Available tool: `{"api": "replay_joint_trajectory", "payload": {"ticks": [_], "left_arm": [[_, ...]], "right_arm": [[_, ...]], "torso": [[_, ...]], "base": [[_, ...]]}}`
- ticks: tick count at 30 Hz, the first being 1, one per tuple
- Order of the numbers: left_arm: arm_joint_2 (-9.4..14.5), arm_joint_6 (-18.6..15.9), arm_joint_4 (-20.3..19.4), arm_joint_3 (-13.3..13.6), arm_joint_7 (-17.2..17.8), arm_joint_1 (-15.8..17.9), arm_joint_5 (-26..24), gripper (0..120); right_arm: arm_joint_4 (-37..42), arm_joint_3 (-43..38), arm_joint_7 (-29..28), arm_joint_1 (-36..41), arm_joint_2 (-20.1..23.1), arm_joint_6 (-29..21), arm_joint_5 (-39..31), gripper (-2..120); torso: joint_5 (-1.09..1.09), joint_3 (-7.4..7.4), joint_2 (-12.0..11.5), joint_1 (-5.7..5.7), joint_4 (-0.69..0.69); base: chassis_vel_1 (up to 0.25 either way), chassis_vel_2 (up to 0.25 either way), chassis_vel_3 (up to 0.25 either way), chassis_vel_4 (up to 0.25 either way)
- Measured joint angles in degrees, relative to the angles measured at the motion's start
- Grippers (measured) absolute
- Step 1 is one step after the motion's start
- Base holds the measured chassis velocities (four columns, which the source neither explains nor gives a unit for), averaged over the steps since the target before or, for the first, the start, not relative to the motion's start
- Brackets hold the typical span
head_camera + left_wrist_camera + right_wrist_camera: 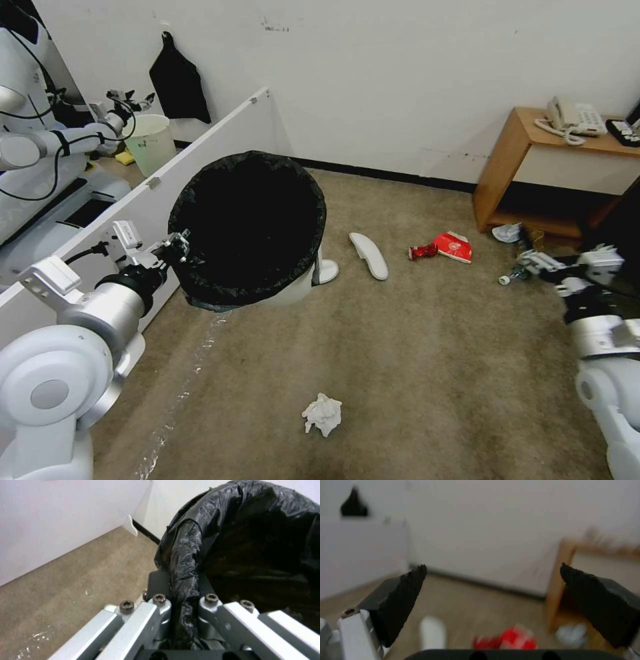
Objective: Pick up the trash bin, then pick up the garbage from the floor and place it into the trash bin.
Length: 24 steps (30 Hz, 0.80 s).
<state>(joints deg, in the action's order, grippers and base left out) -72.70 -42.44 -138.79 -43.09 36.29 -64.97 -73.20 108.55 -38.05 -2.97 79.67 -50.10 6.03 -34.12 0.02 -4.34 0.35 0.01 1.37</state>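
Note:
My left gripper (176,248) is shut on the near rim of the trash bin (248,227), a white bin with a black bag. The bin hangs tilted above the floor (413,360). In the left wrist view the left gripper (181,581) pinches the bag-covered rim of the trash bin (253,542). Garbage lies on the carpet: a crumpled tissue (323,413), a white slipper (369,255), a crushed red can (421,251), a red cup (455,247) and a bottle (509,276). My right gripper (533,262) hovers open at the right, and in its wrist view the right gripper (493,600) faces the slipper (432,632) and the red litter (506,640).
A white partition panel (200,147) runs along the left. Behind it stand a cream bucket (150,140) and another robot (33,140). A wooden side table (533,153) with a phone stands at the right wall, with pale litter (508,232) under it. Open carpet lies ahead.

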Motion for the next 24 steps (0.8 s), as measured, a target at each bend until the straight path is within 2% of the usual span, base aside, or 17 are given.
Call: {"api": "replay_joint_trajectory", "payload": {"ticks": [3, 4, 6, 10, 12, 14, 15, 16, 18, 19, 21, 22, 24], "left_arm": [[-0.4, 0.0, 0.2, 0.2, 0.0, 0.1, 0.2, 4], [-0.9, 0.0, 0.6, 0.4, -0.2, 0.2, 0.5, 4], [-1.3, 0.0, 1.4, 0.8, -0.6, 0.7, 0.9, 4], [-1.5, 0.0, 2.7, 1.4, -1.5, 1.2, 1.6, 4], [-1.6, 0.0, 3.1, 1.5, -2.1, 1.2, 2.0, 4], [-1.6, 0.0, 3.2, 1.5, -2.3, 1.3, 2.1, 4], [-1.7, 0.1, 3.3, 1.5, -2.5, 1.4, 2.1, 4], [-1.7, 0.1, 3.3, 1.5, -2.5, 1.4, 2.1, 4], [-1.8, 0.1, 3.7, 1.5, -2.8, 1.7, 2.4, 4], [-1.8, 0.1, 3.7, 1.5, -2.8, 1.7, 2.4, 4], [-2.1, 0.2, 4.5, 2.2, -3.7, 2.1, 2.9, 4], [-2.1, 0.2, 4.5, 2.2, -3.7, 2.1, 2.9, 4], [-2.4, 0.2, 4.8, 2.4, -4.4, 2.1, 3.4, 4]], "right_arm": [[-0.5, 2.8, -0.6, -0.5, 1.4, -1.1, -1.4, 100], [-1.0, 6.1, -0.7, -1.5, 3.0, -2.5, -3.4, 100], [-1.0, 9.4, 0.6, -2.2, 5.1, -4.2, -5.8, 100], [-1.4, 12.7, 3.6, -2.3, 7.6, -4.4, -7.0, 100], [-2.4, 15.5, 8.5, -2.4, 10.5, -3.3, -7.5, 100], [-2.9, 16.5, 10.3, -2.4, 11.9, -2.8, -7.5, 100], [-4.1, 18.0, 14.2, -2.5, 14.1, -1.3, -7.1, 100], [-4.1, 18.0, 14.2, -2.5, 14.1, -1.3, -7.1, 100], [-5.9, 19.0, 19.7, -2.9, 16.0, 0.6, -5.8, 100], [-5.9, 19.0, 19.7, -2.9, 16.0, 0.6, -5.8, 100], [-8.6, 20.0, 27.2, -3.8, 17.2, 3.1, -3.5, 100], [-8.6, 20.0, 27.2, -3.8, 17.2, 3.1, -3.5, 100], [-10.5, 21.0, 33.3, -4.9, 17.8, 4.6, -1.5, 100]], "torso": [[-0.01, 0.0, 0.0, 0.0, 0.0], [-0.03, 0.0, 0.0, 0.0, -0.01], [-0.01, 0.0, 0.0, 0.0, -0.01], [-0.02, 0.0, 0.0, 0.0, 0.0], [-0.02, 0.0, 0.0, 0.0, 0.01], [-0.02, 0.0, 0.0, 0.0, 0.0], [-0.02, 0.0, 0.0, 0.0, 0.0], [-0.02, 0.0, 0.0, 0.0, 0.0], [-0.02, 0.0, 0.0, 0.0, 0.0], [-0.02, 0.0, 0.0, 0.0, 0.0], [-0.02, 0.0, 0.0, 0.0, 0.01], [-0.02, 0.0, 0.0, 0.0, 0.01], [-0.01, 0.0, 0.0, 0.0, 0.01]], "base": [[0.0, 0.0, 0.0, 0.0], [0.0, 0.0, 0.0, 0.0], [0.0, 0.0, 0.0, 0.0], [0.0, 0.0, 0.0, 0.0], [0.0, 0.0, 0.0, 0.0], [0.0, 0.0, 0.0, 0.0], [0.0, 0.0, 0.0, 0.0], [0.0, 0.0, 0.0, 0.0], [0.0, 0.0, 0.0, 0.0], [0.0, 0.0, 0.0, 0.0], [0.0, 0.0, 0.0, 0.0], [0.0, 0.0, 0.0, 0.0], [0.0, 0.0, 0.0, 0.0]]}}
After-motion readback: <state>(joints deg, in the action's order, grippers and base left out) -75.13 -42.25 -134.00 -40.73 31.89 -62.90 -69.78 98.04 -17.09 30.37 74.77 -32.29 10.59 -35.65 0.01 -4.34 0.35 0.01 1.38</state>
